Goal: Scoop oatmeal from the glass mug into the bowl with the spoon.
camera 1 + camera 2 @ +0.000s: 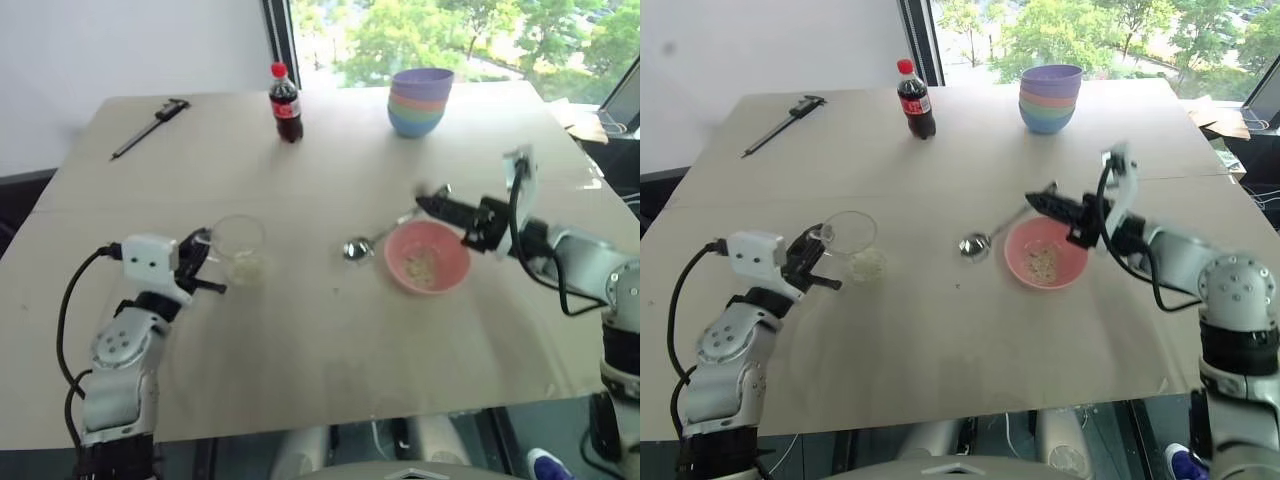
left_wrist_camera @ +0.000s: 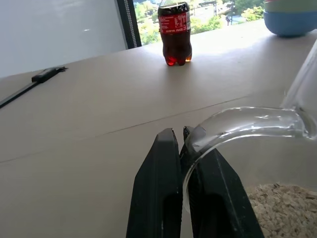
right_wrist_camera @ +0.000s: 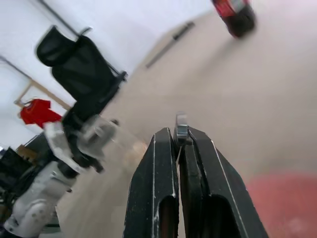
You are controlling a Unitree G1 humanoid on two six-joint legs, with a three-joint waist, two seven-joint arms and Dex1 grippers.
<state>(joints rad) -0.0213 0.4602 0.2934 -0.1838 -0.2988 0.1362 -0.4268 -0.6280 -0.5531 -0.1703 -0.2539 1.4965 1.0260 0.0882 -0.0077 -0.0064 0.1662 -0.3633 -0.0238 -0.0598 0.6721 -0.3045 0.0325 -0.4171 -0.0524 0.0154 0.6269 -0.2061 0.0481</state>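
Two arms reach over a wide beige table, the biggest thing here. At its far edge by the window stands a stack of pastel bowls, purple on top and blue at the bottom. Left of that stack stands a dark cola bottle with a red cap, and further left a long dark caliper lies near the far left corner.

Nearer the middle sits the pink bowl, shallow and round, with a little pale oatmeal already in it. Well apart from it, on the left side of the table, is the glass mug, clear, with a low heap of oatmeal at its bottom.

The left gripper is at the mug's near-left side. Its two black fingers are pressed together on the mug's glass handle, which curves out between their tips in the left wrist view.

The right gripper hovers above the far rim of the pink bowl, pointing left. Its fingers are pinched tight on the thin end of the spoon. The silver spoon slants down and left from the fingertips, and its rounded bowl sits just beside the pink bowl's left rim, low over the table
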